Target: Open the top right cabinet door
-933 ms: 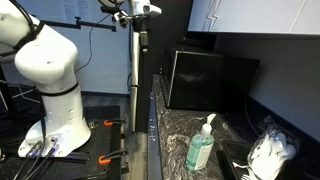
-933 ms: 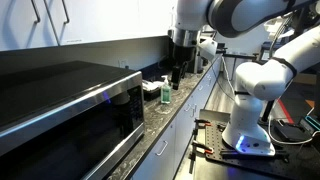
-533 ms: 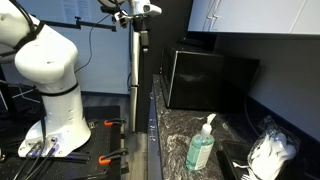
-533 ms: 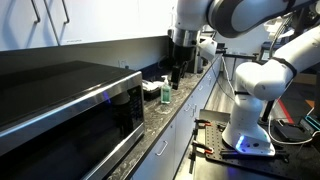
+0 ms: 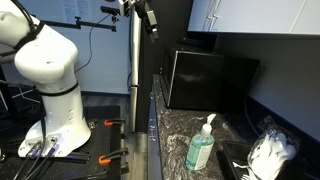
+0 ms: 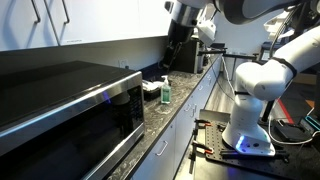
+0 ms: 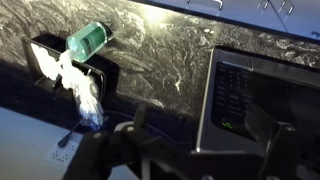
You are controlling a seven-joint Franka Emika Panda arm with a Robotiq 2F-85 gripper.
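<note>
Dark speckled countertop (image 5: 178, 125) with green soap bottle (image 5: 202, 148), black microwave (image 5: 210, 80)

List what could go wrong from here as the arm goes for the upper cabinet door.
1. The gripper hangs high beside the tall dark panel, apart from the white cabinet door; a hasty swing across could clip that panel.
2. The microwave sits below the door's level, so a low approach may strike its top.
3. The soap bottle stands on the counter; a dipping arm might topple it.
</note>
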